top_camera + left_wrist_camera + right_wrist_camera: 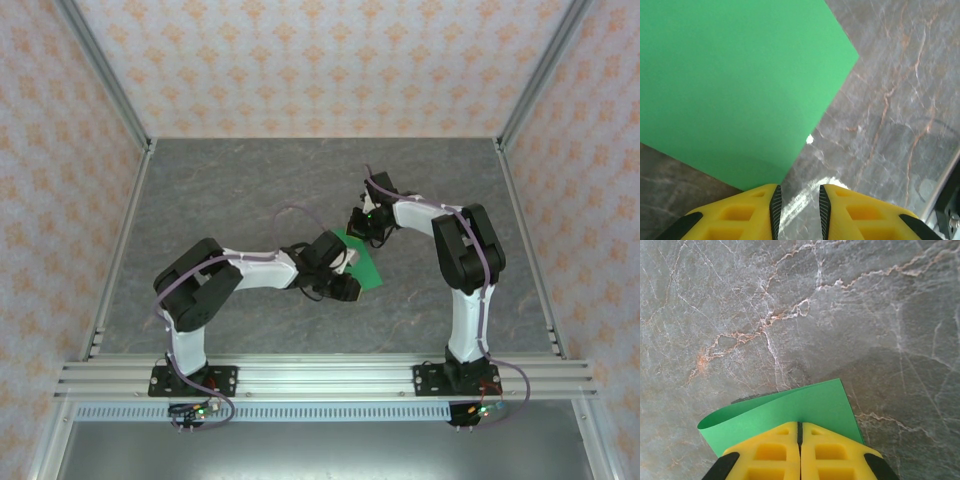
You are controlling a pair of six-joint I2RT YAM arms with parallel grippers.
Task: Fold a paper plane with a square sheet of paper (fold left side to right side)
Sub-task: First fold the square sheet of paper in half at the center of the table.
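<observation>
Now | square sheet of paper (365, 266) | corner points near-right

Worktop (250, 190): flat grey surface with a stone look, marbled with pale and rust-coloured veins. It has a dull sheen, with a few bright glints in the left wrist view. A metal rail (320, 372) runs along the near edge.

On it, near the middle: a square sheet of paper (362, 262), bright green, plain, unmarked. Seen from the left wrist it lies flat against the surface, one corner pointing right. Seen from the right wrist, one edge curls up off the stone.
</observation>
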